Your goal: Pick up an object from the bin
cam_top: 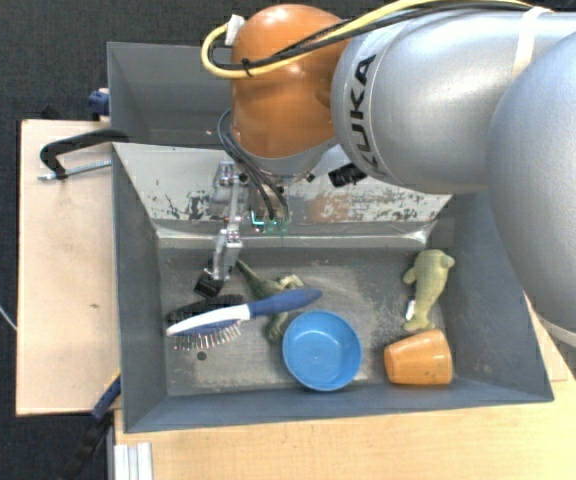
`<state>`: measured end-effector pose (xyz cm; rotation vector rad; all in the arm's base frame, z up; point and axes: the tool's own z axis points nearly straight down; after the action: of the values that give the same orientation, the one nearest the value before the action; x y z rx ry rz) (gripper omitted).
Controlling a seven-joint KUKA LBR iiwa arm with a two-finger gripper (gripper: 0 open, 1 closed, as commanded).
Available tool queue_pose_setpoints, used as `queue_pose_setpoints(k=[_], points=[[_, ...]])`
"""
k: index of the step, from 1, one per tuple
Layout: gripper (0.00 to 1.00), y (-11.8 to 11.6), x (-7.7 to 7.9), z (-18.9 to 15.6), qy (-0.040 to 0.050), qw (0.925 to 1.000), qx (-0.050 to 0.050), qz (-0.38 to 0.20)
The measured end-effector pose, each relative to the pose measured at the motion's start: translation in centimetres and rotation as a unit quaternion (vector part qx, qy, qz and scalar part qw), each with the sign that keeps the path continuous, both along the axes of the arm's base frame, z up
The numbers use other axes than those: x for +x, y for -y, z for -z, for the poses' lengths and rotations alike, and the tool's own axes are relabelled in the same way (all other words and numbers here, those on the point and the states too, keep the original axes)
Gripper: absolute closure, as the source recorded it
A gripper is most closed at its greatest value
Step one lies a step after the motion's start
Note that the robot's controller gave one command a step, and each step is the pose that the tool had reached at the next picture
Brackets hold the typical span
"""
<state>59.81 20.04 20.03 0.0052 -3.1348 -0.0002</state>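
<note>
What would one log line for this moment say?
jaws: low at bin left, beside brush head | nearby: blue bowl, orange cup

5 things in the bin (138,298), 1 of each kind, no dupes. 1 brush (230,317) w/ blue handle & white head at near left, 1 blue bowl (320,351) near the middle front, 1 orange cup (418,359) on its side at near right, 1 pale green toy animal (428,283) on the right. Also 1 dark green thing (260,282) partly under the brush handle, approx. mid-bin; its kind can't be told.
</note>
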Motion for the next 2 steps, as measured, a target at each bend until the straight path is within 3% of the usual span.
queue_pose_setpoints(k=[1,2], points=[[0.00,1.6,0.1,8.3,0.0128,0.9840,0.003,-0.178],[0.00,2.4,-4.5,6.2,0.0040,0.9991,0.001,-0.043]])
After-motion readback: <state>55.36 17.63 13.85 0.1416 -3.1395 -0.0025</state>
